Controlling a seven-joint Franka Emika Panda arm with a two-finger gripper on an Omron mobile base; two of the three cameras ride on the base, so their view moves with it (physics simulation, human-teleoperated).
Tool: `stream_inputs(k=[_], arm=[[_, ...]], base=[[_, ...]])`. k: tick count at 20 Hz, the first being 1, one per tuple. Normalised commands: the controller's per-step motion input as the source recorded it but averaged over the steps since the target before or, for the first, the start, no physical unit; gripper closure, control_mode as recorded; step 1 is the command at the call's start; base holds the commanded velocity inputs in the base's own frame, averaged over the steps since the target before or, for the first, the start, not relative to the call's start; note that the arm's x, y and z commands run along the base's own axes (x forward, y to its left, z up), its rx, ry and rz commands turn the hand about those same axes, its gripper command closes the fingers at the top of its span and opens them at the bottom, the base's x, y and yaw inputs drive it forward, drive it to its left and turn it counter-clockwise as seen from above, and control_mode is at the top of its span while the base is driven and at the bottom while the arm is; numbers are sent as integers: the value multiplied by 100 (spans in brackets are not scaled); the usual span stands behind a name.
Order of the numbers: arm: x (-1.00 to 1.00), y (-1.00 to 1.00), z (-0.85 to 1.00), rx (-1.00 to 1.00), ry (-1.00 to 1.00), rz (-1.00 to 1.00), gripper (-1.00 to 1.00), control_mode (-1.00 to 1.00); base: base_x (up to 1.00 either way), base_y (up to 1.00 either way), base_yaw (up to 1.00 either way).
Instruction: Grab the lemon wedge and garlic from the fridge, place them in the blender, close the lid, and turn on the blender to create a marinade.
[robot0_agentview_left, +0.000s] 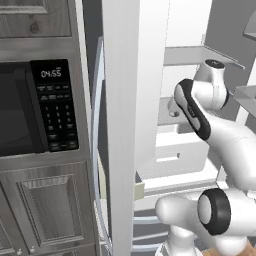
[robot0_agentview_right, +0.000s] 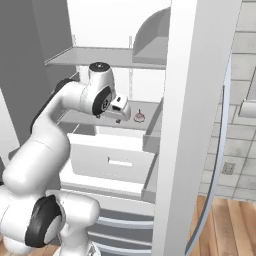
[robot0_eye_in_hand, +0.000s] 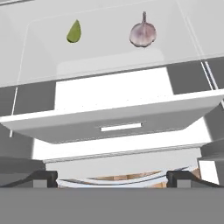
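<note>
The fridge (robot0_agentview_right: 185, 125) stands open, its white door edge nearest the base cameras and its pale shelves and drawer behind. In the hand view the jaws stand wide apart with nothing between them, the two dark fingertips (robot0_eye_in_hand: 41, 177) low at either side. Beyond them a white drawer (robot0_eye_in_hand: 118, 127) with a slot handle juts forward under a flat shelf (robot0_eye_in_hand: 105, 65). On that shelf, toward its back edge, lie the lemon wedge (robot0_eye_in_hand: 74, 31) and the garlic (robot0_eye_in_hand: 143, 34), well apart from each other. In the right base view the gripper (robot0_agentview_right: 119, 107) hangs at the shelf's front edge, and a small pinkish thing, probably the garlic, sits just beyond it. A black microwave (robot0_agentview_left: 37, 107) is beside the fridge.
</note>
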Motion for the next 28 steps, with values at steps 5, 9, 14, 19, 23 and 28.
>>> stream_inputs(k=[5, 9, 14, 19, 23, 28], arm=[[-80, 58, 33, 0, -16, 8, -100, -100], [-48, 52, 20, 2, -11, 16, -100, -100], [-24, 42, 9, 11, -1, 34, -100, -100], [-35, 49, 24, 9, -7, 28, -100, -100], [-35, 66, 41, 4, -8, 4, -100, -100], [-49, 65, 19, 1, -10, 0, -100, -100]], base=[[0, 0, 0], [0, 0, 0], [0, 0, 0], [0, 0, 0], [0, 0, 0], [0, 0, 0]])
